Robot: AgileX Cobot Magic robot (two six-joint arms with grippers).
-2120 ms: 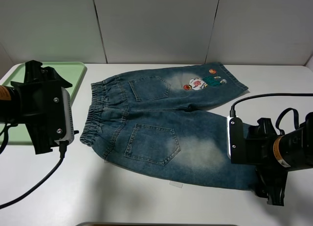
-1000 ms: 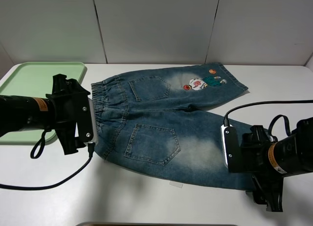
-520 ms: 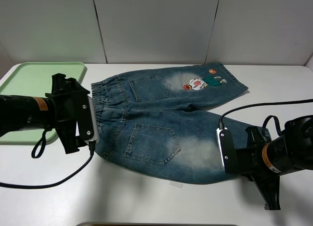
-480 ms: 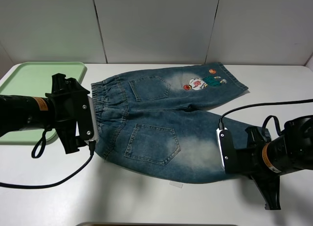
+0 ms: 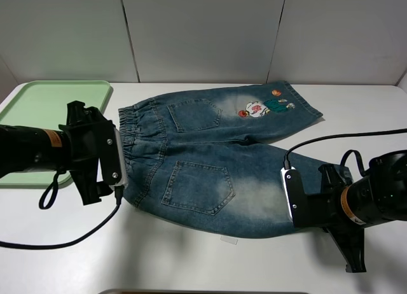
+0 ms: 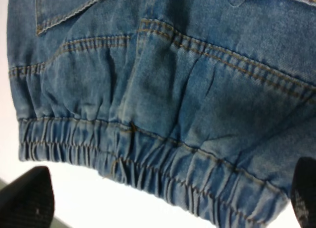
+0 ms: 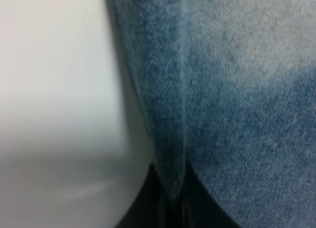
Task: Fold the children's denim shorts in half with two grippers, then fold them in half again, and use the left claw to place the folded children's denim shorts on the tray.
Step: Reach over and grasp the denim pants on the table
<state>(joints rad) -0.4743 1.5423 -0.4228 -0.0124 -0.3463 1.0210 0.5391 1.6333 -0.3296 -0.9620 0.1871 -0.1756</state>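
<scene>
The children's denim shorts (image 5: 210, 160) lie spread flat on the white table, back pockets up, with the cartoon patch (image 5: 261, 107) on the far leg. My left gripper (image 5: 117, 174) is at the near end of the elastic waistband. In the left wrist view it (image 6: 165, 201) is open, its fingertips (image 6: 27, 198) set wide apart at the waistband edge (image 6: 148, 159). My right gripper (image 5: 321, 211) is at the near leg's hem. In the right wrist view it (image 7: 170, 201) is shut on the hem fold (image 7: 170, 114). The pale-green tray (image 5: 38, 103) lies at the far left.
White wall panels stand behind the table. Black cables trail from both arms across the table (image 5: 191, 262). A dark edge shows at the bottom of the exterior view.
The left arm has moved right from over the tray to the waistband. The right arm has shut its gripper on the near leg's hem. The shorts have not shifted, except that the near leg's lower edge is drawn in at the right gripper.
</scene>
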